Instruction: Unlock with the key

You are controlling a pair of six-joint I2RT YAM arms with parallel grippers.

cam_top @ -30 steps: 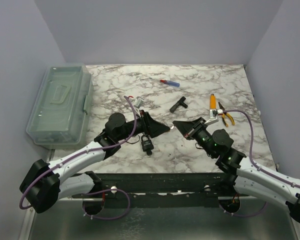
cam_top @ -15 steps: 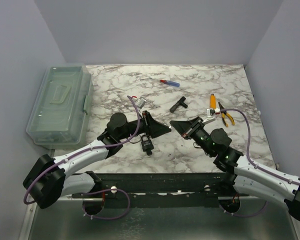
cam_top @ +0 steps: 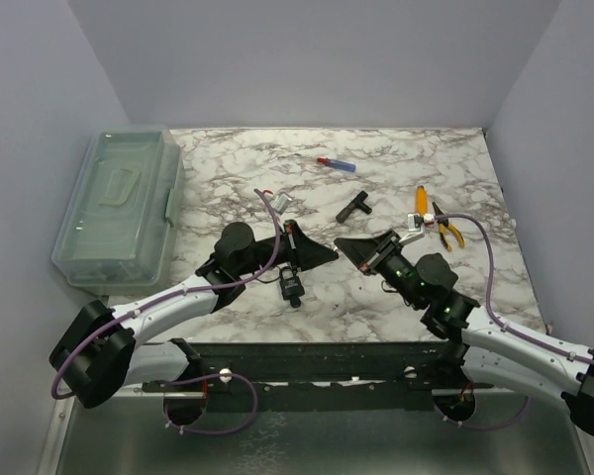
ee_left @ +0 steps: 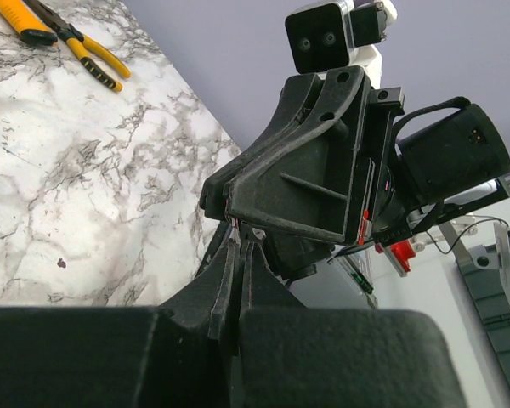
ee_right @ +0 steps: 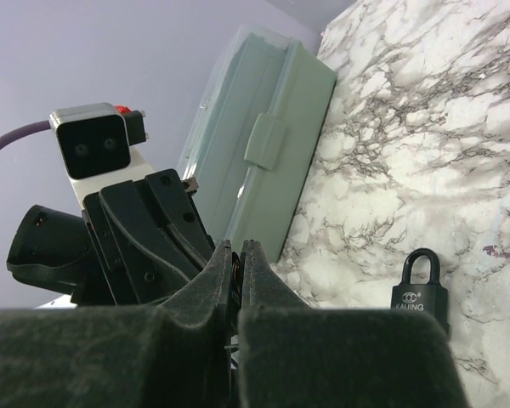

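Observation:
A black padlock (cam_top: 292,285) lies flat on the marble table, below and between the two arms; it also shows in the right wrist view (ee_right: 423,285). My right gripper (cam_top: 340,242) (ee_right: 235,248) hovers above the table, shut on the key (ee_right: 236,277), a thin dark piece wedged between its pads. My left gripper (cam_top: 332,255) (ee_left: 240,244) faces it tip to tip. Its jaws are pressed together at a small reddish-pale end of the key (ee_left: 231,223) that pokes out under the right gripper's tip. Most of the key is hidden.
A clear plastic box (cam_top: 119,208) stands at the left edge. Farther back lie a black T-shaped tool (cam_top: 353,207), a red-and-blue pen (cam_top: 335,164), an orange tool (cam_top: 421,200) and yellow-handled pliers (cam_top: 445,228).
The left gripper's jaws have gone from open to shut. The right gripper has edged left. The padlock has not moved.

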